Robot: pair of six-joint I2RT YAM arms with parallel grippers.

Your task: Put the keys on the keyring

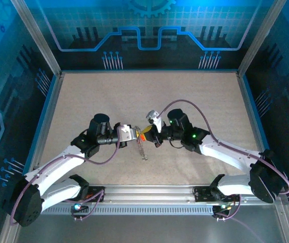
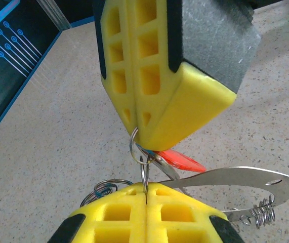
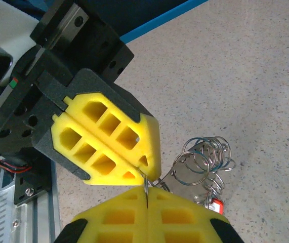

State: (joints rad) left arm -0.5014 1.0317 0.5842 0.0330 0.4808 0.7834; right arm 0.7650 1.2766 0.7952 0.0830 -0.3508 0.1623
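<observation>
Fingers on both arms are fully closed, tip to tip, above the middle of the worktop (image 1: 109,96).

Left wrist view:
- left fingers (image 2: 114,217) have pads pressed flat together, no gap, with a thin wire standing edge-on in the seam
- right fingers (image 2: 144,76) come down from above, also clamped, nipping the top of a small wire ring (image 2: 132,146) at the very tip
- can't tell whether both pairs hold one ring or two linked ones; the wires cross just between the tips
- red-headed key (image 2: 182,161) sits just under the right fingers' tip, beside that ring, head pointing away to the right
- flat metal tag (image 2: 235,182) sticks out sideways below the key
- a coiled stretch of the keyring (image 2: 259,215) hangs at the tag's far end

Right wrist view:
- right fingers (image 3: 114,217) are shut on the same thin wire at the seam
- left fingers (image 3: 109,147) are shut too, their tip touching the right pair's tip
- keyring (image 3: 205,157) shows as a bundle of silvery loops just beside the tips, off the worktop
- a sliver of the red key head (image 3: 216,205) shows under the loops

Top view: the keyring (image 1: 143,150) dangles straight down from where the two tips meet. The second key can't be made out.
</observation>
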